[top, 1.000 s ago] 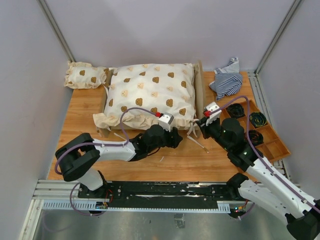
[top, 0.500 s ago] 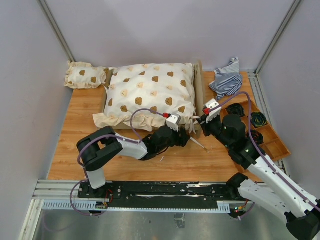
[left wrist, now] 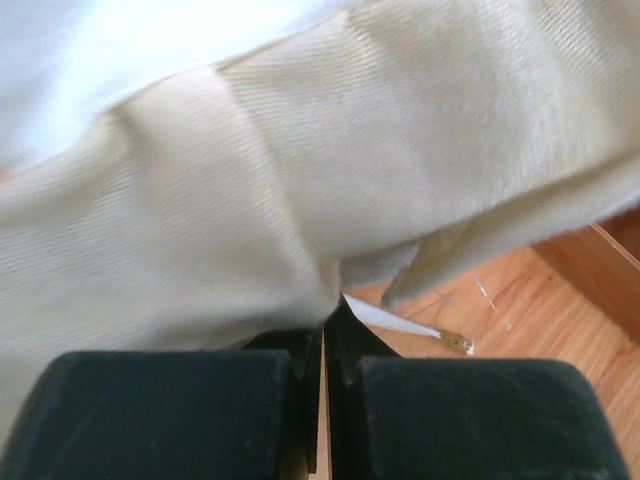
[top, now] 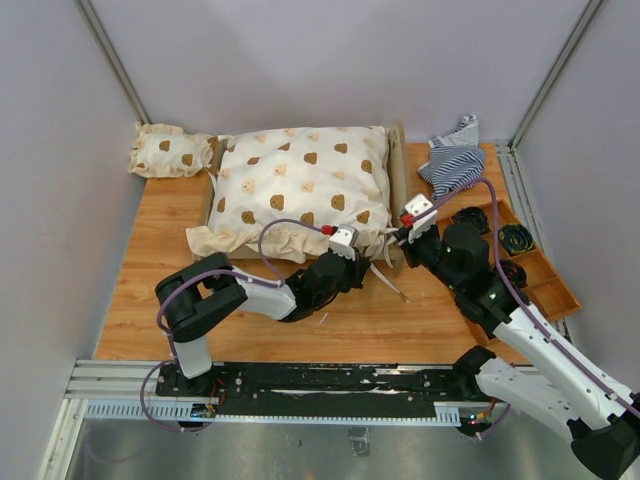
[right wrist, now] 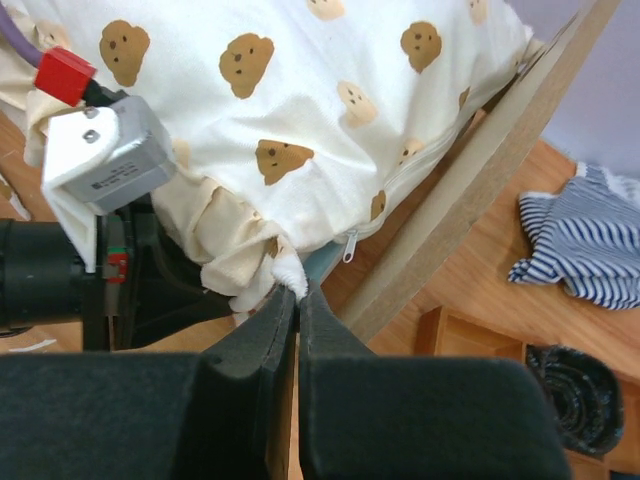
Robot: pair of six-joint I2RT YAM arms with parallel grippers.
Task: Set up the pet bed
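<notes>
Standing at the near edge of the light wooden table (top: 135, 270), I see both black-and-white arms reaching inward toward the front hem of the large cream bear-print cushion (top: 300, 180). The left gripper (left wrist: 322, 345) is clenched, its black fingers pressed together with their tips right against the cushion's plain cream frill. Whether any cloth is caught between them I cannot tell. Just beside it on the wood lies a thin white strap (left wrist: 400, 322). The right gripper (right wrist: 297, 300) is clenched too, pinching a white tuft at the cushion's near right corner, close to the zip pull. Under that cushion sits the pet bed (top: 399, 180), a light-wood frame in the far middle of the table. It is mostly covered, with its pale end board rising along the cushion's right side. Off to the right, a compartmented wooden tray (top: 552, 292) holds dark coiled items. Farther back, a crumpled blue-and-white striped cloth (top: 455, 160) lies near the far right corner, and a small cream bear-print cushion (top: 170, 152) rests at the far left corner, just beside the bed's left end.
</notes>
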